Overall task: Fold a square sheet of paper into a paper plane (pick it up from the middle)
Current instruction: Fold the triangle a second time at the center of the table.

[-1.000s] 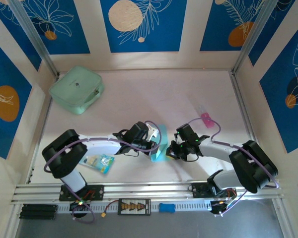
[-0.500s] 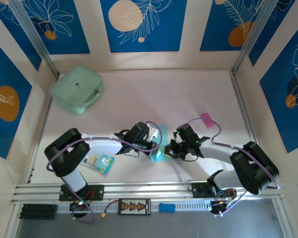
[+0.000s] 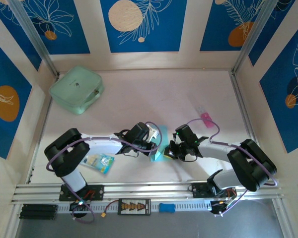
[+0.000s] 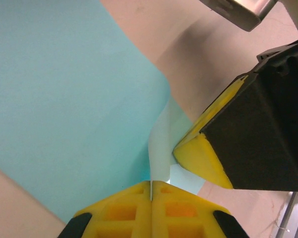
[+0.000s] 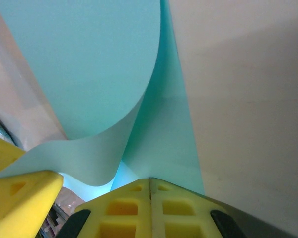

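The left hand pinches the sheet of paper and the right hand presses it down; best line up edges before creasing against the worktop.

- Robot test cell of a lab sort.
- Closed in by cream walls with blue leaf-print panels and aluminium corner posts.
- Two arms bolted to an aluminium rail at the table's near edge, bare cables beside.

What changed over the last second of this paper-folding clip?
Hardly anything: the two claws stayed almost still, with the blue paper held between them. Both claws stay shut on the paper; the green pouch and small packet have not moved.
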You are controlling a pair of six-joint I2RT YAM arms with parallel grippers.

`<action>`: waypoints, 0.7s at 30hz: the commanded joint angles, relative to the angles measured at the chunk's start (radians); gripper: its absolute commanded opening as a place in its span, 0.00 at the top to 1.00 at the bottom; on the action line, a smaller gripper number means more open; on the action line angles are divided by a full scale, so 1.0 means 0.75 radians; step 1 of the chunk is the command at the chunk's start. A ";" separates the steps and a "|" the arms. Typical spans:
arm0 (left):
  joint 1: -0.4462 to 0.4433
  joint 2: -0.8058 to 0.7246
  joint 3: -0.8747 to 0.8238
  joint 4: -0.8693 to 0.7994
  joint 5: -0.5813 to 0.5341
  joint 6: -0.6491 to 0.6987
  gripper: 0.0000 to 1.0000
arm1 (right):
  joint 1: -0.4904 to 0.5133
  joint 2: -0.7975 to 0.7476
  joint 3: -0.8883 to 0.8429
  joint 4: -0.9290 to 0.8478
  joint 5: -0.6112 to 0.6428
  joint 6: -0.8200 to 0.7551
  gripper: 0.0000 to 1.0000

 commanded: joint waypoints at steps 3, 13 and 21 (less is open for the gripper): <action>0.015 -0.005 0.041 -0.041 0.010 0.047 1.00 | -0.003 0.033 0.006 -0.146 0.068 -0.055 0.96; 0.015 0.018 0.076 -0.127 -0.059 0.116 1.00 | -0.007 0.046 0.017 -0.147 0.062 -0.063 0.96; 0.015 0.053 0.103 -0.161 -0.102 0.160 1.00 | -0.005 0.045 0.013 -0.148 0.061 -0.061 0.96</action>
